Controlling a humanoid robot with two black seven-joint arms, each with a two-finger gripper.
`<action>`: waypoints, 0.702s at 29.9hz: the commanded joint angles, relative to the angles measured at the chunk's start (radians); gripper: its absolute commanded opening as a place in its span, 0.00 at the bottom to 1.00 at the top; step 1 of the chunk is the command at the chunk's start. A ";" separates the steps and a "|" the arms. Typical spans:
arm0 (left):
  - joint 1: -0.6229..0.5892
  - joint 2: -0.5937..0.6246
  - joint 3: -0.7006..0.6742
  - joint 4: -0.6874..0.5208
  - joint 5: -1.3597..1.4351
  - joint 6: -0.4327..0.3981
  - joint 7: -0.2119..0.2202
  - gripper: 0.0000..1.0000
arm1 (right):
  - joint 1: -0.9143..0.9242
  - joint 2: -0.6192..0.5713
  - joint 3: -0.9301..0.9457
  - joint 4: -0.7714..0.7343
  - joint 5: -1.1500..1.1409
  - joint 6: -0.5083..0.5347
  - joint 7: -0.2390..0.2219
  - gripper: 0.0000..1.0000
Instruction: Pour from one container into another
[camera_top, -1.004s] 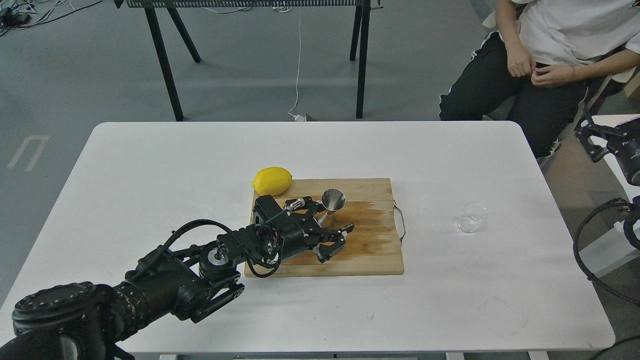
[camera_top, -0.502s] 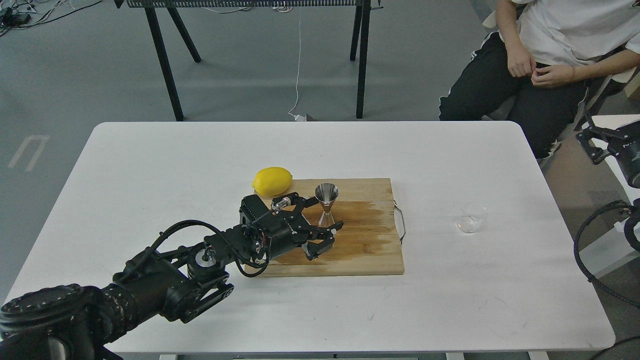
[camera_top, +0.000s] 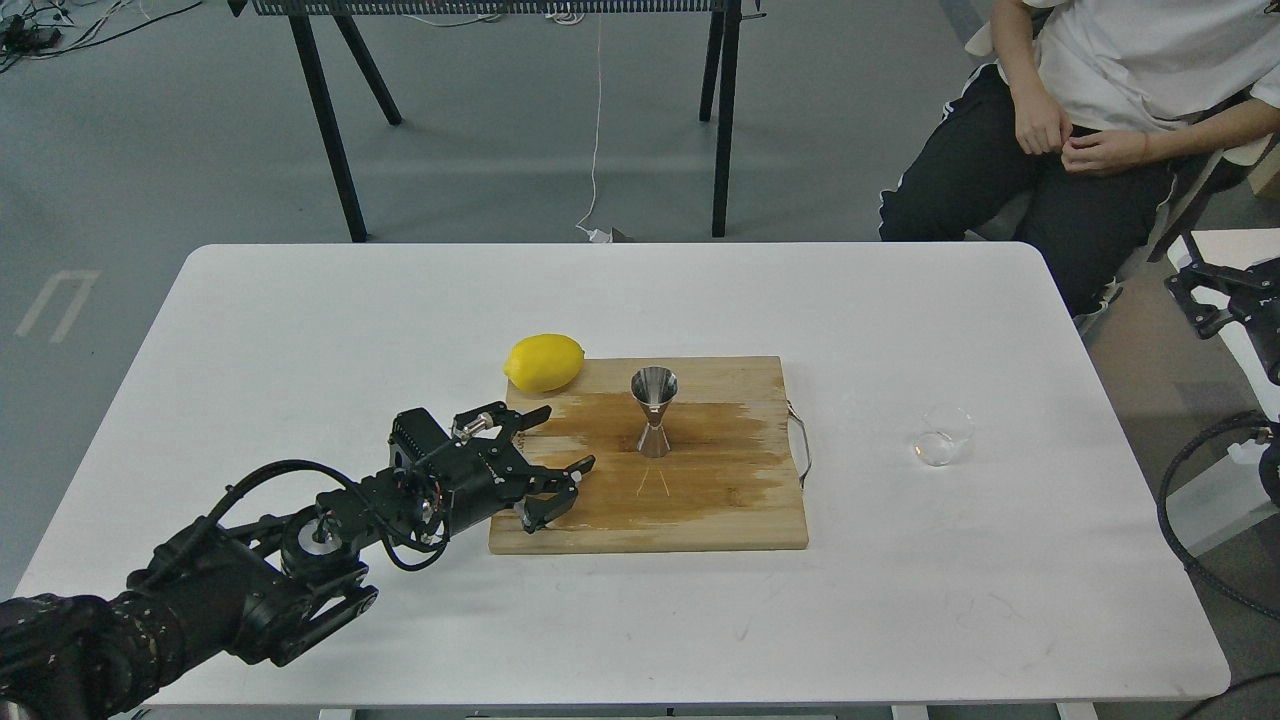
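The steel jigger (camera_top: 654, 411) stands upright near the middle of the wooden cutting board (camera_top: 700, 510), free of any grip. My left gripper (camera_top: 558, 440) is open over the board's left edge, well to the left of the jigger, with nothing between its fingers. The clear glass cup (camera_top: 944, 434) sits upright on the white table to the right of the board. Of my right arm only dark parts show at the right edge; its gripper is partly in view.
A yellow lemon (camera_top: 544, 362) lies at the board's back left corner, just behind my left gripper. The board has a metal handle (camera_top: 799, 450) on its right side. A seated person (camera_top: 1090, 110) is beyond the table's far right corner.
My left gripper has let go of the jigger and drawn back to the left, leaving it upright on the board. The cup has not moved.
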 joint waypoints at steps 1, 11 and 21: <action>0.007 0.158 0.000 -0.253 -0.107 0.000 0.000 0.81 | -0.030 -0.031 -0.001 0.004 0.000 0.000 -0.004 1.00; 0.003 0.356 -0.100 -0.565 -0.796 0.000 -0.118 0.83 | -0.060 -0.083 -0.001 -0.002 0.007 0.000 0.001 1.00; 0.003 0.342 -0.568 -0.512 -1.547 -0.652 -0.160 0.88 | -0.276 -0.069 0.054 0.137 0.093 0.000 0.006 1.00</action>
